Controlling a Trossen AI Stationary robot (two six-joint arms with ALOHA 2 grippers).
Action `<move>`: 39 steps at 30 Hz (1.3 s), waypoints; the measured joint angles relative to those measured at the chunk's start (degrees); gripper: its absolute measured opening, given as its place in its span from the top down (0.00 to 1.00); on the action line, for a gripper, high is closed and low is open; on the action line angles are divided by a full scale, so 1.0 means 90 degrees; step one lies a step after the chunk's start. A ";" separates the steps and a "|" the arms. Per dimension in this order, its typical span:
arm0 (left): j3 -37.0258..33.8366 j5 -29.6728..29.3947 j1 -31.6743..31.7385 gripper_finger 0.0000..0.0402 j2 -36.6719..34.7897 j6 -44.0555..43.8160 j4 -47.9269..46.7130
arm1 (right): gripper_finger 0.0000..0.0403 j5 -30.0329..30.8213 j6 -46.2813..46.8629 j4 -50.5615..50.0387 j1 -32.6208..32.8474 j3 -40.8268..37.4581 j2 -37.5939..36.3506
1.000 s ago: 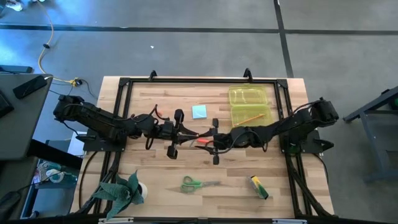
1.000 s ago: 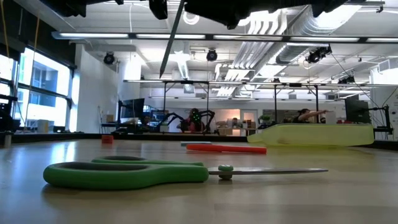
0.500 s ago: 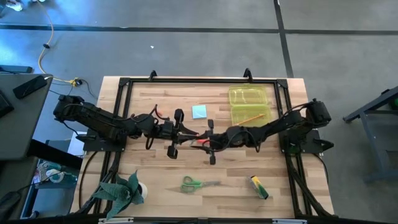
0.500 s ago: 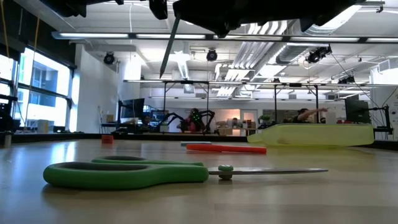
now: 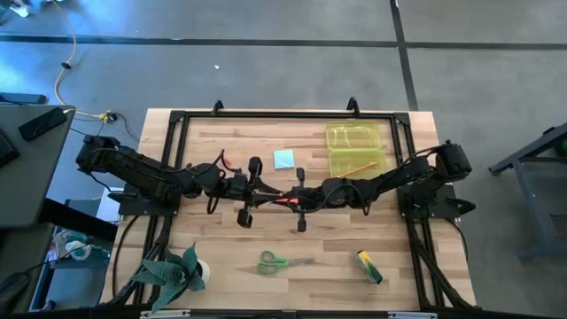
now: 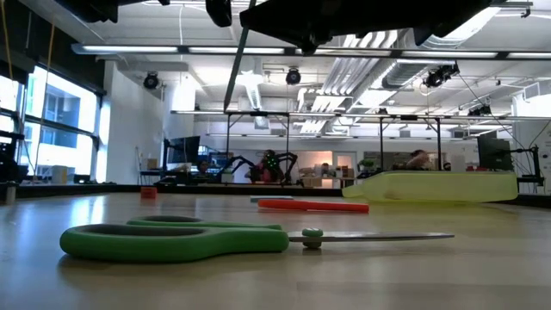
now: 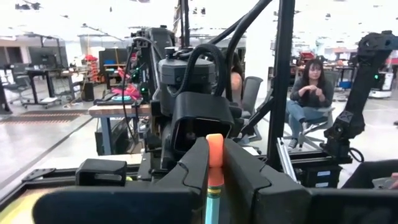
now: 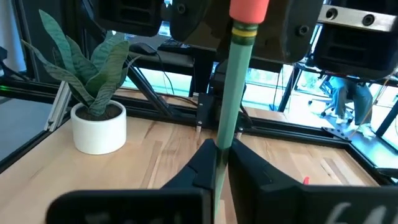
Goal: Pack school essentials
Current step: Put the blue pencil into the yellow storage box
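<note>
**Green pencil gripped by both tools above mid-table**

Starting at the left front corner of the table [image 5: 221, 239]: a green leafy plant [image 5: 171, 269] in a white pot, well apart from everything else.

Reaching in from the left with the left tool [image 7: 214, 152], fingers closed on the green pencil [image 8: 236, 81] by its pink-orange eraser. Held clear of the table and slanted, as shown in the low view.

Lying flat near the front edge, a little left of centre: green-handled scissors [image 5: 282, 262], blades pointing right, touched by nothing.

Resting toward the back, just beyond the two tools: a light-blue note pad [image 5: 283, 159].

Directly under the meeting tools: a red-orange marker [image 6: 312, 206] flat on the wood.

Coming in from the right with the right tool [image 8: 219, 152], fingers pinched on the same pencil farther down the shaft, nose to nose with the left tool.

Further right, at the back: a translucent yellow plastic case [image 5: 355, 140], lying open with a wooden pencil [image 5: 357, 167] inside the nearer half.

At the right front, near the edge: a yellow-green stick [image 5: 369, 266], lying at an angle, alone.
</note>
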 joint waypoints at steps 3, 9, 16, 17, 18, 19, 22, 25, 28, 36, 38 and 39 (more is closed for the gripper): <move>0.0000 -0.0113 0.0004 0.89 0.0000 -0.0092 -0.0090 | 0.97 -0.0013 0.0028 -0.0104 -0.0036 0.0000 0.0000; 0.0003 -0.0312 0.0007 0.77 -0.0003 0.0326 -0.0447 | 0.98 -0.0052 0.0164 -0.0377 -0.0115 0.0000 0.0000; 0.0007 -0.0959 0.0005 0.63 -0.0007 0.0338 -0.1054 | 0.98 -0.0048 0.0403 -0.0815 -0.0246 0.0000 0.0000; 0.0007 -0.1013 0.0007 0.61 -0.0007 0.0345 -0.1126 | 0.98 -0.0051 0.0466 -0.0863 -0.0261 0.0000 0.0000; 0.0007 -0.1040 0.0010 0.60 -0.0007 0.0373 -0.1189 | 0.98 -0.0055 0.0495 -0.0915 -0.0278 0.0000 0.0000; 0.0007 -0.1059 0.0010 0.58 -0.0007 0.0423 -0.1262 | 0.98 -0.0058 0.0514 -0.0949 -0.0288 0.0000 0.0000; 0.0007 -0.1063 0.0010 0.56 -0.0011 0.0551 -0.1476 | 0.98 -0.0058 0.0528 -0.1028 -0.0315 0.0000 0.0000; 0.0007 -0.1061 0.0010 0.56 -0.0063 0.0559 -0.1757 | 0.98 -0.0051 0.0618 -0.1139 -0.0315 0.0002 0.0000; 0.0005 -0.1058 0.0010 0.56 -0.0129 0.0557 -0.2095 | 0.97 0.0197 0.0706 -0.1357 -0.0315 0.0002 0.0000; 0.0005 -0.1036 0.0006 0.56 -0.0325 0.0380 -0.2805 | 0.97 0.0691 0.0716 -0.2014 -0.0315 0.0002 -0.0063; 0.0005 -0.1036 0.0005 0.56 -0.0360 0.0233 -0.3000 | 0.97 0.0844 0.0796 -0.2276 -0.0315 0.0002 -0.0154; 0.0005 -0.1036 0.0001 0.56 -0.0362 0.0144 -0.3097 | 0.97 0.0885 0.0854 -0.2327 -0.0315 0.0002 -0.0192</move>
